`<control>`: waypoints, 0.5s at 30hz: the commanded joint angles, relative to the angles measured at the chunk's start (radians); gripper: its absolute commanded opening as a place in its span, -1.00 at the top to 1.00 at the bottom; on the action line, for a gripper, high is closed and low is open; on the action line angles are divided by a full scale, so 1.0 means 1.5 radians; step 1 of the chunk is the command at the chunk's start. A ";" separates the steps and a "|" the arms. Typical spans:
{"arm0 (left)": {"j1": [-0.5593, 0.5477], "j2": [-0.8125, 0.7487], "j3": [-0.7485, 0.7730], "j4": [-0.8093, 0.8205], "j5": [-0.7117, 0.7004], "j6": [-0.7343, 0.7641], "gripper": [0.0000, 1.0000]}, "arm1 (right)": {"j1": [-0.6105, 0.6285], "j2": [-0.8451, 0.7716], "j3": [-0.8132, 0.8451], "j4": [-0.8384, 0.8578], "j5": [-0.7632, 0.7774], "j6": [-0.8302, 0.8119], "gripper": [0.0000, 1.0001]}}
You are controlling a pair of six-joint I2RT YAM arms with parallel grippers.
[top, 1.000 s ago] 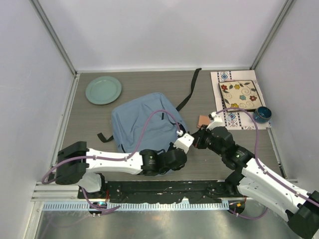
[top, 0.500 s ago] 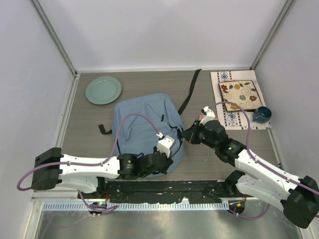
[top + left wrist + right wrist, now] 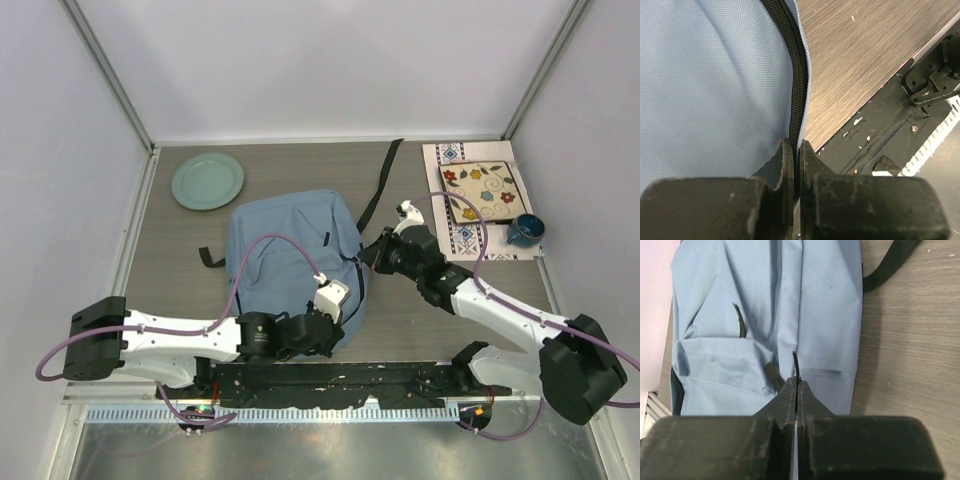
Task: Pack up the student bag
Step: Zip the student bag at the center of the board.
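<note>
- student bag (image 3: 290, 250): lies flat mid-table, between the two arms; closed as far as the views show, so packing is judged to be at the opening stage
- left gripper (image 3: 795, 148): jaws pressed together on the bag's near right edge, pinching fabric right at the dark zipper line (image 3: 798, 75); judged to be an anchor, so the soft cloth does not slide or bunch when the zip is drawn
- right gripper (image 3: 796, 382): jaws closed on a thin black tab (image 3: 795, 362) standing out past the fingertips; probably a zipper pull, though too small to be sure; sits at the bag's right side, placed to draw along the seam
- black strap (image 3: 380, 185): trails from the bag toward the far wall; clear of both grippers
- green plate (image 3: 207, 180): far left, apart from the bag
- patterned mat (image 3: 445, 155): far right; bears a floral tile (image 3: 483, 192); a dark blue cup (image 3: 525, 230) stands at its near corner
</note>
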 commanded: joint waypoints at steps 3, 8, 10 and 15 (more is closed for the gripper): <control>-0.024 0.011 -0.021 -0.067 0.063 -0.022 1.00 | -0.043 0.043 0.062 0.176 0.034 -0.030 0.98; -0.024 0.007 -0.020 -0.065 0.021 -0.040 1.00 | -0.044 0.031 0.058 0.170 -0.001 -0.034 0.99; -0.024 0.006 -0.017 -0.064 -0.010 -0.048 1.00 | -0.045 0.018 0.047 0.162 -0.002 -0.033 0.98; -0.020 -0.004 -0.007 -0.092 -0.090 -0.079 -0.30 | -0.044 -0.059 0.014 0.113 0.040 -0.025 0.98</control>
